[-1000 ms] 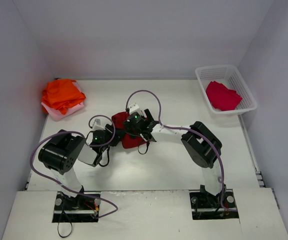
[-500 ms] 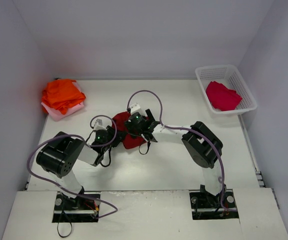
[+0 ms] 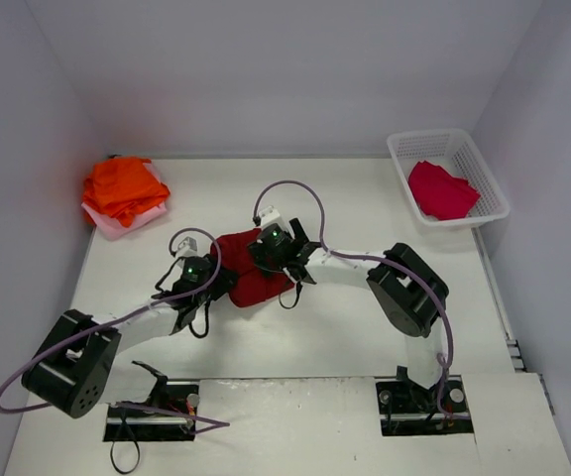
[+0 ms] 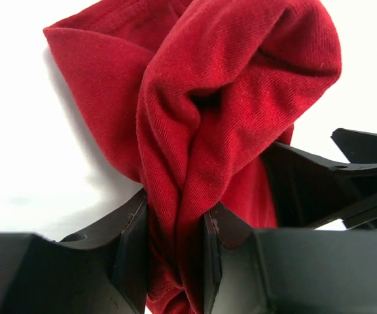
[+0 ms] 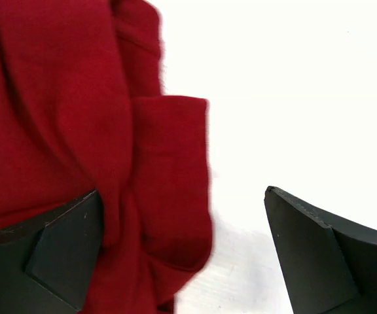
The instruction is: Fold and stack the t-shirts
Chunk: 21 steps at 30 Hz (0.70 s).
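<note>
A dark red t-shirt lies bunched at the table's middle. My left gripper is at its left edge. In the left wrist view the left gripper is shut on a gathered fold of the dark red t-shirt. My right gripper is over the shirt's far side. In the right wrist view the right gripper is open, its left finger under or against the dark red t-shirt, its right finger over bare table. Orange t-shirts lie on a pale pink one at far left.
A white lattice basket at the far right holds a crimson t-shirt. White walls close the table at the back and both sides. The right arm's elbow stands right of the shirt, and the left arm's elbow is low at the near left.
The left arm's elbow has dropped down and to the near left while its gripper stayed on the shirt. The dark red shirt still lies bunched. The right gripper has barely moved.
</note>
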Each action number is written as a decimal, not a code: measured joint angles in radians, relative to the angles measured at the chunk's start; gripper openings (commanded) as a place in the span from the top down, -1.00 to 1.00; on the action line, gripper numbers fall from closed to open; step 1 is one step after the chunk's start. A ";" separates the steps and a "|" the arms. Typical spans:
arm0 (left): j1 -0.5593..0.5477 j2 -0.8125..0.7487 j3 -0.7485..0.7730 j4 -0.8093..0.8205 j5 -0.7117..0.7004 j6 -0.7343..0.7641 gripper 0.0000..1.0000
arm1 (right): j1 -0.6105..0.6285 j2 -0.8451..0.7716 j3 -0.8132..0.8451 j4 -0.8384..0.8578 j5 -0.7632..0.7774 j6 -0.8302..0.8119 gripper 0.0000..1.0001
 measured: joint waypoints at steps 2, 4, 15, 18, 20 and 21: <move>0.000 -0.038 0.001 -0.050 -0.013 0.013 1.00 | -0.001 -0.013 -0.009 -0.004 0.001 0.000 -1.00; 0.000 -0.068 0.001 -0.092 -0.021 0.024 1.00 | -0.001 -0.025 -0.016 -0.009 0.000 0.000 -1.00; 0.000 -0.200 0.003 -0.250 -0.066 0.062 1.00 | -0.014 -0.061 -0.050 -0.022 0.016 -0.005 -1.00; 0.002 -0.253 0.003 -0.293 -0.093 0.072 1.00 | -0.035 -0.067 -0.065 -0.034 0.034 -0.007 -1.00; 0.004 -0.279 0.006 -0.311 -0.105 0.083 1.00 | -0.042 -0.068 -0.071 -0.040 0.041 -0.007 -1.00; 0.008 -0.286 0.014 -0.325 -0.109 0.089 1.00 | -0.047 -0.069 -0.075 -0.040 0.044 -0.008 -1.00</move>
